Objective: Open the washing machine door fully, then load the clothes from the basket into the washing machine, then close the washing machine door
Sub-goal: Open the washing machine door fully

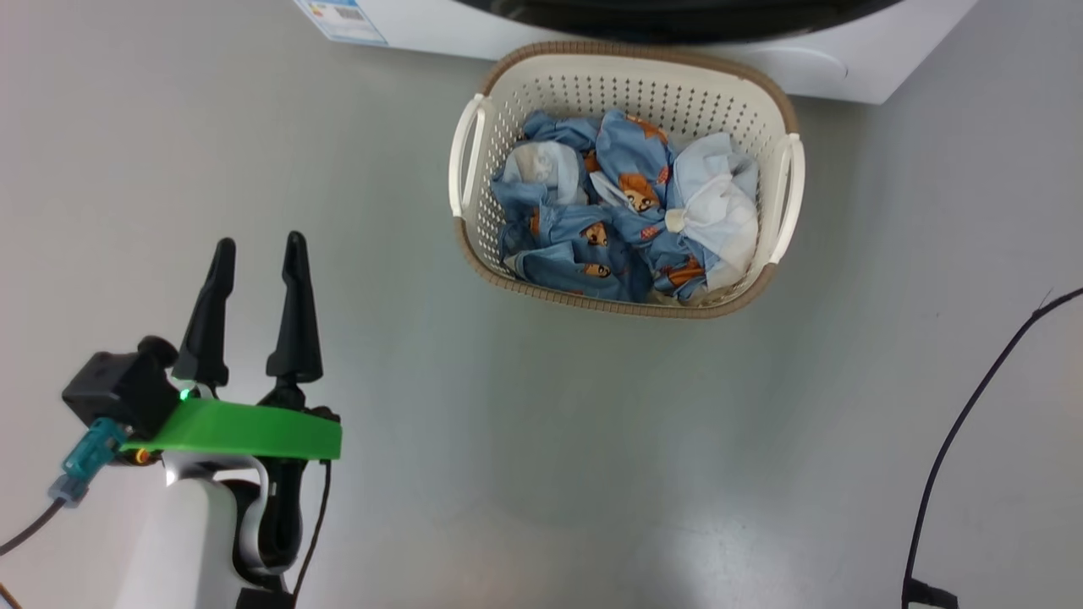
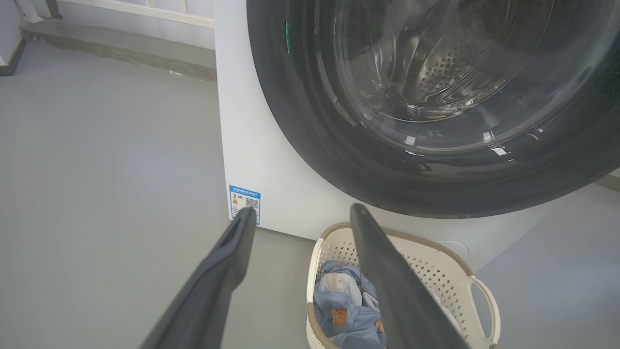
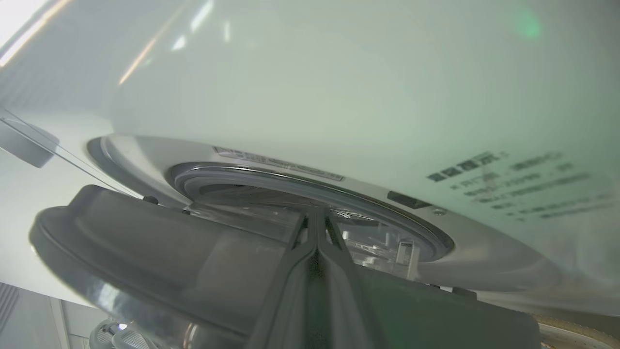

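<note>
The basket (image 1: 499,72) stands on the floor against the white washing machine (image 1: 829,59), holding blue printed clothes (image 1: 592,237) and a white cloth piece (image 1: 719,211). My left gripper (image 1: 259,243) hangs open and empty to the basket's left. In the left wrist view that gripper (image 2: 302,209) points at the machine's front below the glossy black washing machine door (image 2: 300,121), above the basket (image 2: 436,252). In the right wrist view the door (image 3: 145,242) stands ajar, its dark inner face off the machine (image 3: 339,72). My right gripper (image 3: 316,215) is shut, its tips in that gap at the door's edge.
A black cable (image 1: 956,431) trails over the grey floor at the right. A blue label (image 2: 244,201) marks the machine's lower left corner. A low ledge (image 2: 121,48) runs along the wall left of the machine.
</note>
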